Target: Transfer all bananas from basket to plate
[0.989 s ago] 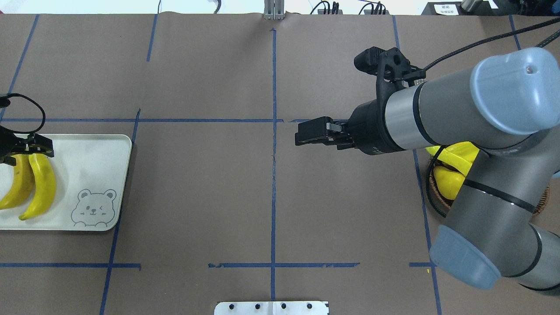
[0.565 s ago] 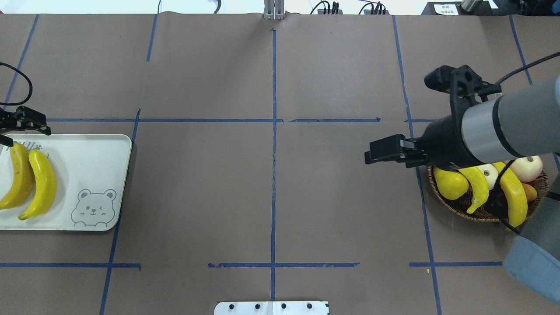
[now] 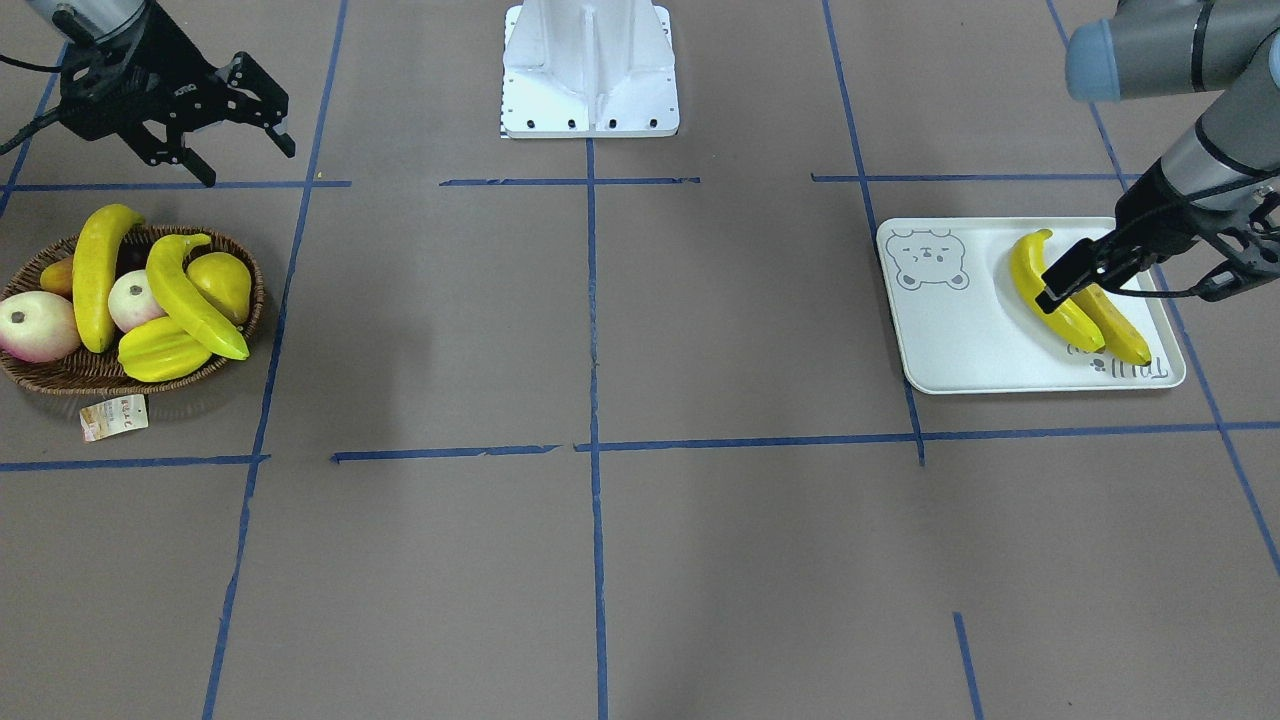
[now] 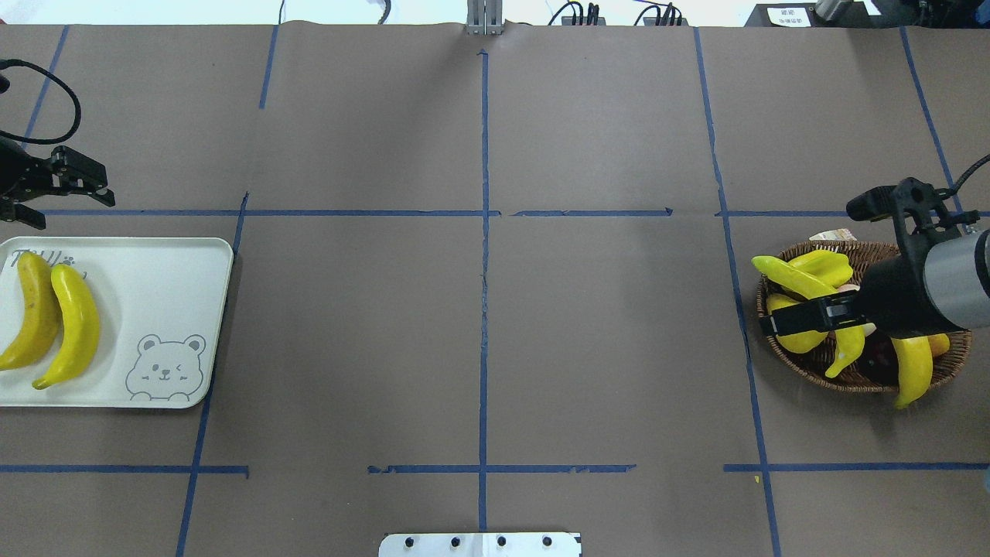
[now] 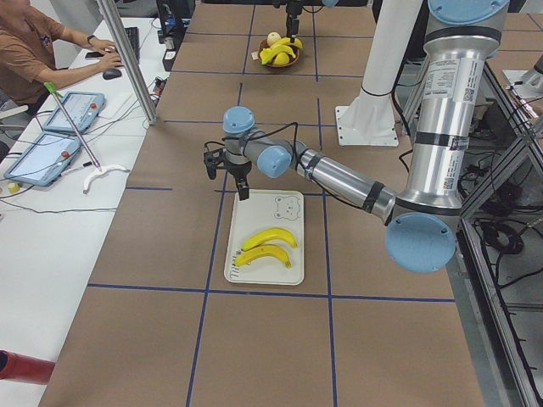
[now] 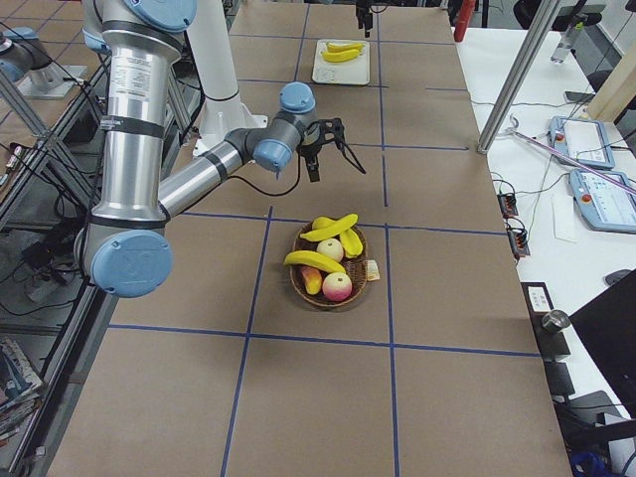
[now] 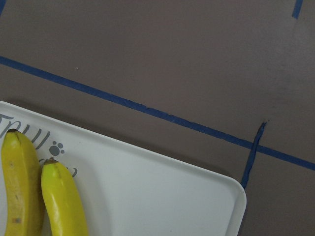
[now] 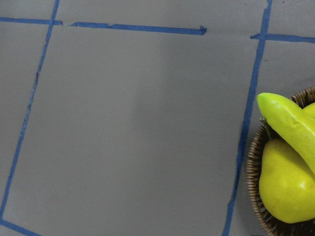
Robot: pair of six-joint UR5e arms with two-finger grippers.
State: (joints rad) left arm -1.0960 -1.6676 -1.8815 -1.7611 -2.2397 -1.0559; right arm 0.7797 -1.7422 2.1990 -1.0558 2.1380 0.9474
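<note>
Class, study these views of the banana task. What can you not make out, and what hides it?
1. Overhead view: the right gripper and its wrist cover part of the basket, hiding fruit beneath.
2. Overhead view: the plate runs off the left edge.
3. Front-facing view: the print on the paper tag is too small to read.

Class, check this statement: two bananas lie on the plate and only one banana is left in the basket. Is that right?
The count is wrong: the basket holds two bananas, not one, as the exterior front-facing view shows. Two do lie on the plate.
</note>
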